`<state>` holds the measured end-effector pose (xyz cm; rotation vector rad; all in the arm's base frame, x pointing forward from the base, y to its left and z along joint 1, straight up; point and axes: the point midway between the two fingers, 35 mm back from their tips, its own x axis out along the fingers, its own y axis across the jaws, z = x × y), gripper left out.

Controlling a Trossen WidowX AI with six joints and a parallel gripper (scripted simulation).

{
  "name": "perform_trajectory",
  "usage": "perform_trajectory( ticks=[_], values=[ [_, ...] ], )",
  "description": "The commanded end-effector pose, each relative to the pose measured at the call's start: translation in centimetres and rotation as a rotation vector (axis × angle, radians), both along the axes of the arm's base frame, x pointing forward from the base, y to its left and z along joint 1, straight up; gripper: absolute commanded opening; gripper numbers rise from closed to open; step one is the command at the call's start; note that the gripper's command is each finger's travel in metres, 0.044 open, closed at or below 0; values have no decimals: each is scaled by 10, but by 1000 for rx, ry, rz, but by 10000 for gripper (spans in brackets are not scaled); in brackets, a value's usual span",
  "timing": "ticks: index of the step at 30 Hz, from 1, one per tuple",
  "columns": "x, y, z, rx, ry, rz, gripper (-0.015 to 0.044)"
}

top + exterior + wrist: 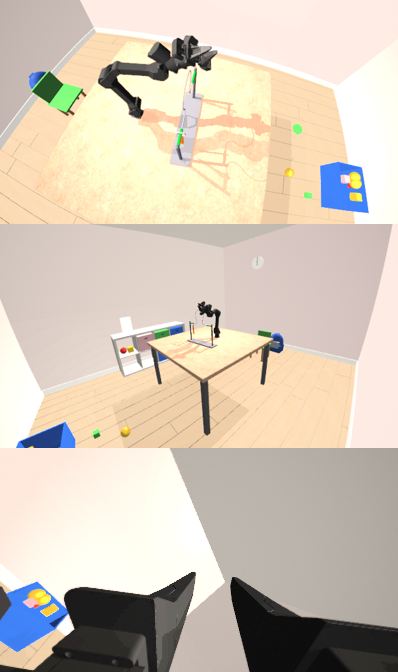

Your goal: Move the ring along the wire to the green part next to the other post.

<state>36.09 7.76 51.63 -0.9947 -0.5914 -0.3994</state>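
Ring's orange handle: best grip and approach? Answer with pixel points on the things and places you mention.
Lower half of the orange handle (182, 140) (193, 330), probably level from the robot-base side, closing across its width. It hangs slim and upright below the green wire section (178, 141) (191, 323); gripping low should keep clear of the grey wire rising above.

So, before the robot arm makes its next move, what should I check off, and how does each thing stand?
1. Ring hangs on the green part beside one post: ok.
2. Orange handle free of the gripper: ok.
3. Fingers apart, with nothing between them: ok.
4. Gripper lined up with the handle: not ok; it is up near the other post's end.
5. Arm clear of the thin grey wire: cannot tell; they overlap in the exterior view.
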Motion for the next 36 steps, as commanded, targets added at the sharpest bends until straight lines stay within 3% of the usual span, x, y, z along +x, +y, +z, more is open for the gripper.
perform_trajectory(
  ticks=[1, 6, 18, 27, 36],
  values=[
    [-12, -45, 20, 17, -39, -109, 160],
    [-19, -93, 28, 19, -41, -243, 160],
    [4, -193, -10, -79, 66, -503, 160],
    [16, -278, -86, -130, 222, -582, 160],
    [-10, -363, -172, -111, 390, -636, 160]
  ],
)
